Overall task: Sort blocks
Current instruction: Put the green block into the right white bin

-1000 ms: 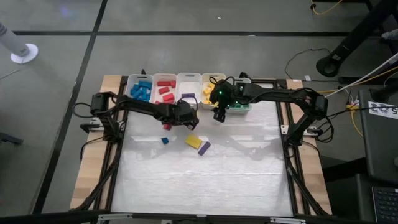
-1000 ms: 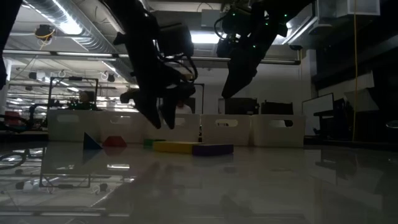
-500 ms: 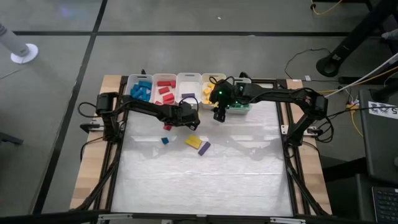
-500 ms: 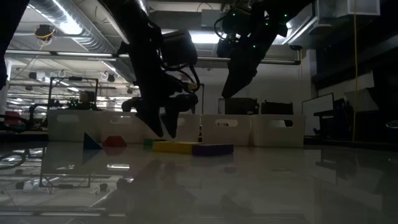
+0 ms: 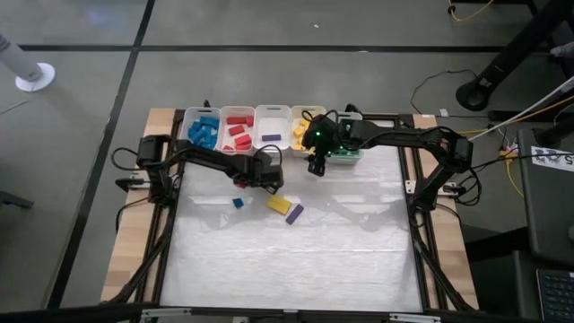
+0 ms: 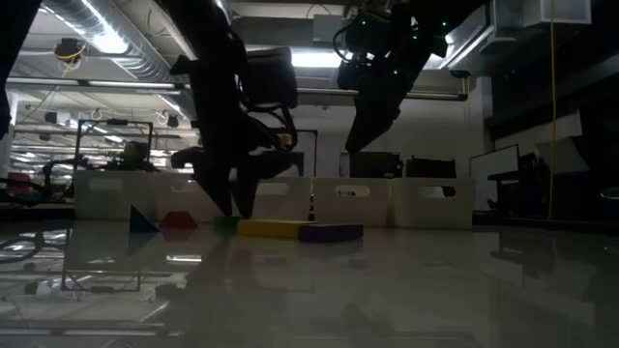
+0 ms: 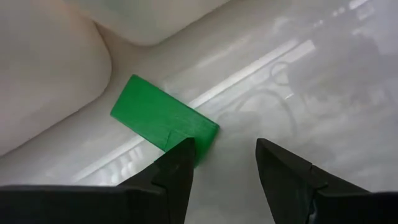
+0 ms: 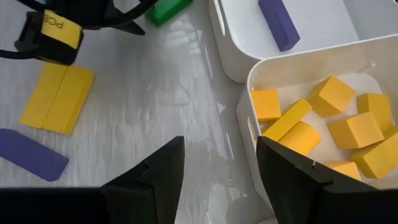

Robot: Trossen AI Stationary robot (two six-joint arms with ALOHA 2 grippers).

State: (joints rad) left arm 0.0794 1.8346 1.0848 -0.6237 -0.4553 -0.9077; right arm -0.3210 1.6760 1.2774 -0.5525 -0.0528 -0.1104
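The left claw (image 7: 221, 165), open and empty, has dropped leftward beside the green block (image 7: 163, 118).

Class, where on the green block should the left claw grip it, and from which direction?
Grip the green block across its two long sides, from straight above. It lies flat beside a bin, long faces exposed; the left claw is open over its end.
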